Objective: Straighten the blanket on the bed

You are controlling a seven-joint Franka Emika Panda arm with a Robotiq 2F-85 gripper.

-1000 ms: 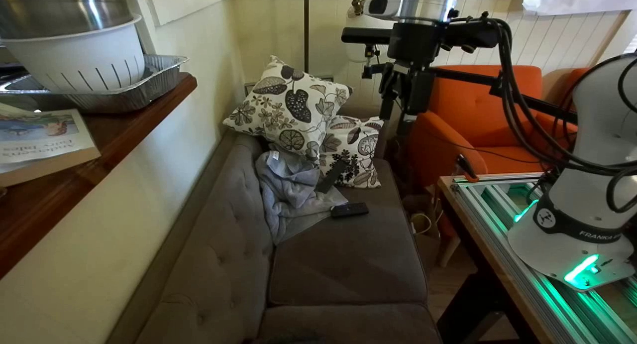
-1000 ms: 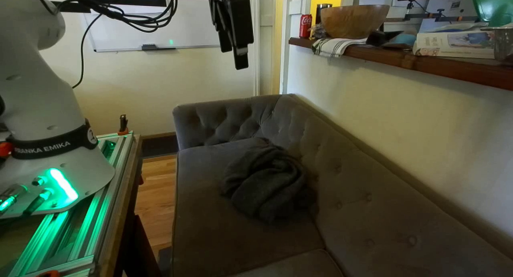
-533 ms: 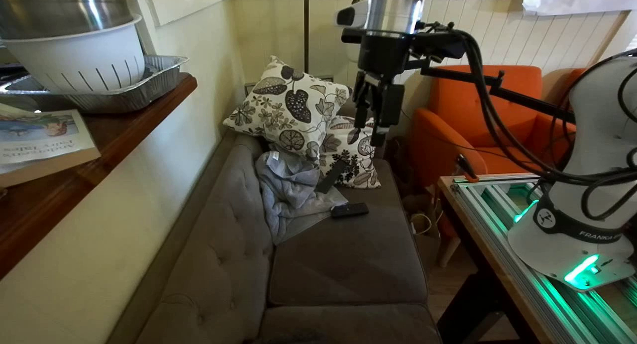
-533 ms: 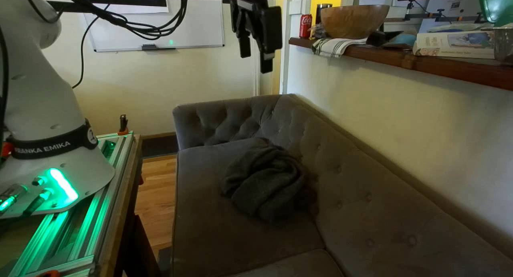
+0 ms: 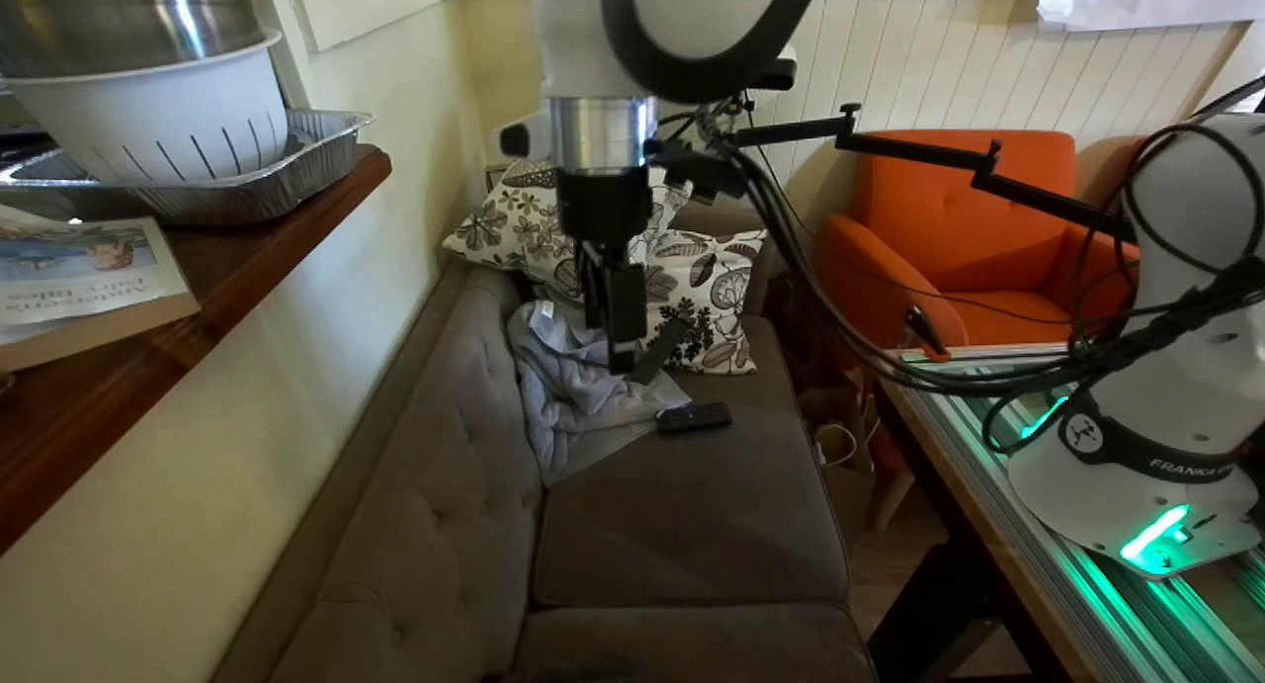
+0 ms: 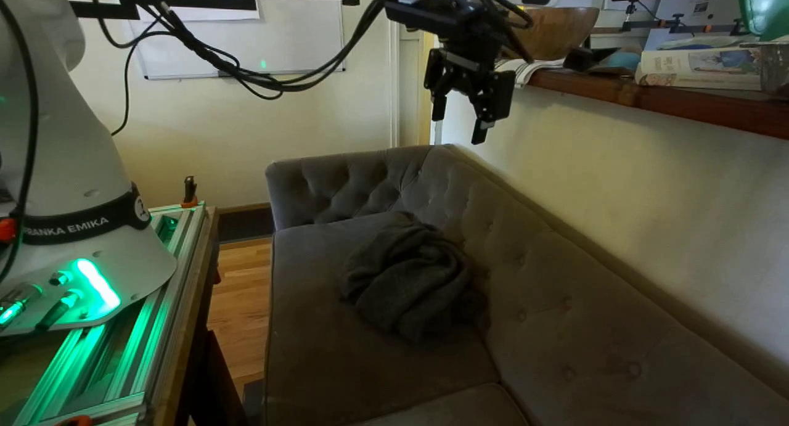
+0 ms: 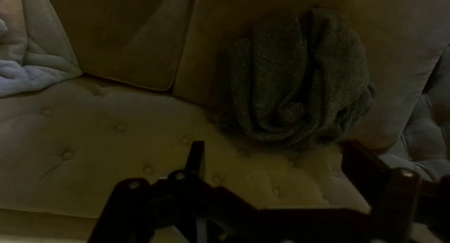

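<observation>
One gripper (image 6: pixel 459 122) hangs above the sofa (image 6: pixel 345 188), fingers (image 6: pixel 480 134) spread and empty, with the bunched blanket (image 6: pixel 410 278), long axis unclear, below and, by wrist view, toward the front edge (image 6: pixel 272 315), on the end cushion (image 6: pixel 314 315) touching the backrest (image 6: pixel 561 278).

Orange armchair (image 5: pixel 949 228), pale panelled wall (image 5: pixel 929 60).

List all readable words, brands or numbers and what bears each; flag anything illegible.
"FRANKA EMIKA": robot's base band, across both exterior views.
"Andersen's Fairy Tales": book on the shelf.
Too small or blurred: lettering on the book's side; marks on the far white panel; white tag on the light grey fabric.
</observation>
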